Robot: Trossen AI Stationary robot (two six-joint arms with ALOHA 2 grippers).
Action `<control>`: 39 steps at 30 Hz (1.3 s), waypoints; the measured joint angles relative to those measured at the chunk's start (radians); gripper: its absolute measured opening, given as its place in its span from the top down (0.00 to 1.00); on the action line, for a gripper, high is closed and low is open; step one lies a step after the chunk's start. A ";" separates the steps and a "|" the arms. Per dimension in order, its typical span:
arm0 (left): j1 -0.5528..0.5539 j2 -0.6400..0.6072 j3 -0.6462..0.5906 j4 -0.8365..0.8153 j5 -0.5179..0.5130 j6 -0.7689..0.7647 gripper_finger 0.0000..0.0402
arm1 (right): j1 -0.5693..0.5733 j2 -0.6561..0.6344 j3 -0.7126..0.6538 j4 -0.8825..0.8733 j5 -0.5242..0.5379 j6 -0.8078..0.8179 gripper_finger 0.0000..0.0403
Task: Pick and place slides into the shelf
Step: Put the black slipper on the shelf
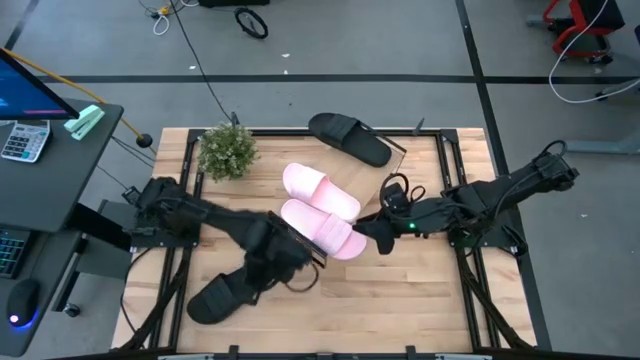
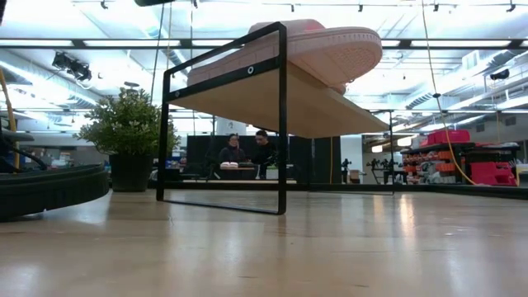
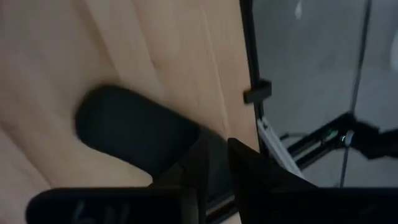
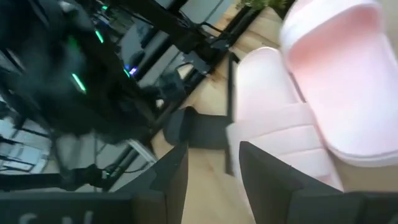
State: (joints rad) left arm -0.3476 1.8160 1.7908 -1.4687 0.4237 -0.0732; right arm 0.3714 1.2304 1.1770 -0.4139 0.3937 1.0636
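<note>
Two pale pink slides (image 1: 320,190) (image 1: 325,228) lie side by side on the light-wood shelf (image 1: 378,172); from table height one (image 2: 322,49) shows on the board (image 2: 280,103). One black slide (image 1: 348,137) lies by the shelf's far end. The other black slide (image 1: 222,296) (image 3: 127,130) (image 2: 45,188) is at the table's near left, with my left gripper (image 1: 264,274) (image 3: 214,168) slightly open over its end. My right gripper (image 1: 380,233) (image 4: 214,180) is open just right of the nearer pink slide (image 4: 280,137), touching nothing. My left gripper is over the black slide's end nearest the table's middle (image 3: 186,146); its two fingers stand close together. The fingers themselves hide which part of the slide, if any, is between them. Whether the slide is lifted or lies on the table, I cannot tell.
A small potted plant (image 1: 227,150) (image 2: 130,136) stands at the table's far left corner. The shelf's black end frame (image 2: 223,124) stands upright mid-table. Bare tabletop (image 1: 400,300) lies along the near edge. A desk with a calculator sits off the table's left side.
</note>
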 joint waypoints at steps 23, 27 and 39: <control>0.102 -0.499 -0.730 0.550 0.135 -0.239 0.87 | -0.167 0.000 0.000 -0.052 -0.108 -0.055 0.63; 0.090 -0.499 -0.816 0.550 0.244 -0.148 0.87 | -0.169 0.000 0.000 -0.051 -0.104 -0.025 0.63; 0.069 -0.499 -0.957 0.554 0.356 0.039 0.78 | -0.166 0.000 0.000 -0.025 0.009 0.115 0.63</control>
State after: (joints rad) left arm -0.2788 1.3174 0.8339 -0.9143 0.7796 -0.0342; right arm 0.2058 1.2308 1.1770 -0.4390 0.4032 1.1788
